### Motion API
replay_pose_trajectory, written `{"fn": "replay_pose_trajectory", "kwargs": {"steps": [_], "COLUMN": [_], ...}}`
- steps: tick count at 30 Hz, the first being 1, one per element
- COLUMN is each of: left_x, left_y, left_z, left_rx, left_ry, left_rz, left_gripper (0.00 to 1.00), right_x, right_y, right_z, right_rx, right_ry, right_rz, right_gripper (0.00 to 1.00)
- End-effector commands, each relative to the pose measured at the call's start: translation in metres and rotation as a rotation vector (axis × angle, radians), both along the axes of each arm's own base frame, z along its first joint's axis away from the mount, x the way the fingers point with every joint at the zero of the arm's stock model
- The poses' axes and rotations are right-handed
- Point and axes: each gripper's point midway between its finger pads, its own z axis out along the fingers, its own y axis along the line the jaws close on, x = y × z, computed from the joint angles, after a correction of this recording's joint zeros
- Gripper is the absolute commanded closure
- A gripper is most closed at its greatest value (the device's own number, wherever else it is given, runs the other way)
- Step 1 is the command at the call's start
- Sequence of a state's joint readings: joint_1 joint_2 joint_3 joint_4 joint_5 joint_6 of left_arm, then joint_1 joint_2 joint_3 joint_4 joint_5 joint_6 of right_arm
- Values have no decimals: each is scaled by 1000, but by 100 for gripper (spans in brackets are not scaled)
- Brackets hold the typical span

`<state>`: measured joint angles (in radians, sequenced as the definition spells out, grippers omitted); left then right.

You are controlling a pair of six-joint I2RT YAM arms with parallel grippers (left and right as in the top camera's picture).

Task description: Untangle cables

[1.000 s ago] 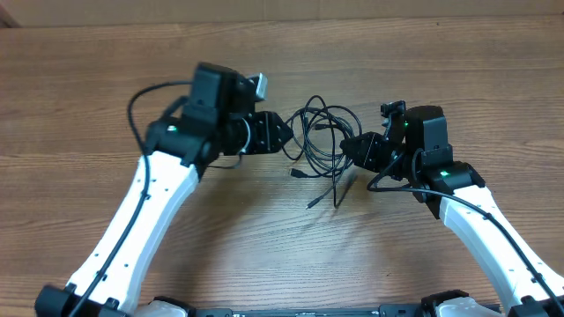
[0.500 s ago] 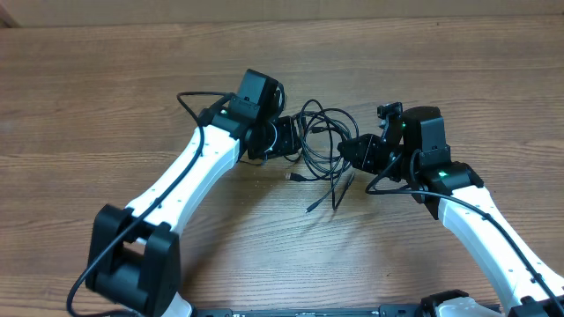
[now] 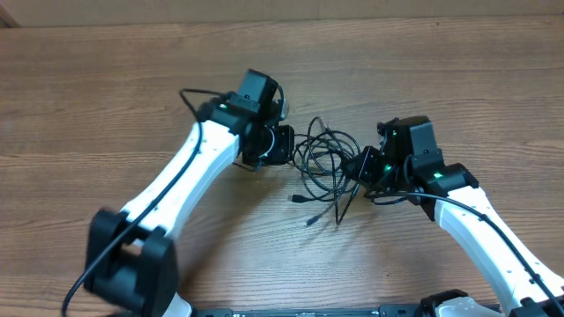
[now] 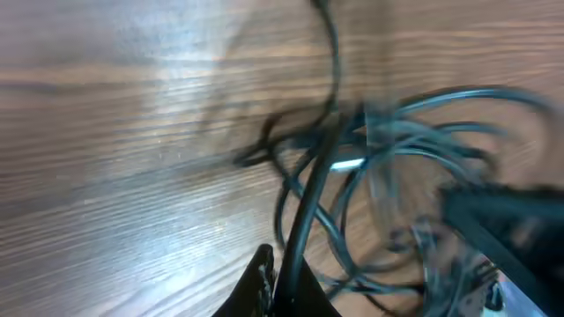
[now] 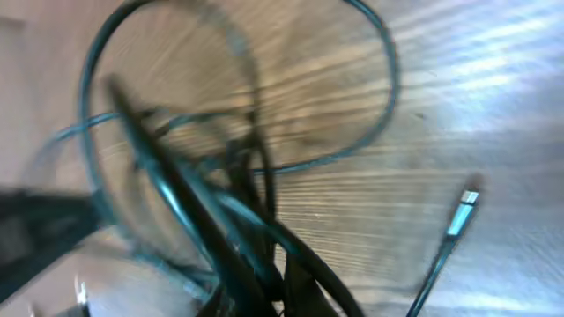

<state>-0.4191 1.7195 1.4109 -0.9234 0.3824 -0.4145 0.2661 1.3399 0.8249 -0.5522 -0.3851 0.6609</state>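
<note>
The left arm (image 3: 176, 180) is stretched from the near left corner diagonally toward the middle of the table (image 3: 132, 70), its wrist bent so that the left gripper (image 3: 291, 145) is pointed rightward. The right arm (image 3: 476, 224) is raised from the near right corner and angled inward, with the right gripper (image 3: 355, 165) pointed leftward and slightly toward the near edge. The two grippers are faced toward each other, near but apart.

The cables (image 3: 322, 151) are heaped in a loose tangle of loops between them, the left edge of the heap met by the left gripper and the right edge by the right one. Several free ends are trailed from the heap toward the near edge.

In the left wrist view one dark strand is seen running straight into the closed fingertips (the picture is blurred). In the right wrist view several strands are gathered into the closed jaws at the bottom of the frame, and a silver plug (image 5: 464, 210) is seen hanging over the wood to the right, clear of the loops.
</note>
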Motion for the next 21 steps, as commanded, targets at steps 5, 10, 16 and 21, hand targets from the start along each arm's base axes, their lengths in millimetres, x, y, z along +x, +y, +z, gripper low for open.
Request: {"fn": "replay_pose_trajectory", "kwargs": {"steps": [5,10,16,21], "left_x": [22,23,23,17], "left_y": [70,79,78,77], "left_z": [102,109,107,103], "left_rx": [50,61,61,49], "left_ry": [-327,-350,-345,-294], "left_rz": [128,152,149,192], "left_gripper": [96,96,96,96], "right_x": [5,-2,-1,-2], "right_y": [-87,-102,-97,-95], "right_z": [-23,-27,-26,-27], "right_rx": [-343,-389,-367,-356], "right_ry": [57,94,97,102], "right_rz": [-380,-484,-471,-464], "right_gripper": [78,50,0,0]}}
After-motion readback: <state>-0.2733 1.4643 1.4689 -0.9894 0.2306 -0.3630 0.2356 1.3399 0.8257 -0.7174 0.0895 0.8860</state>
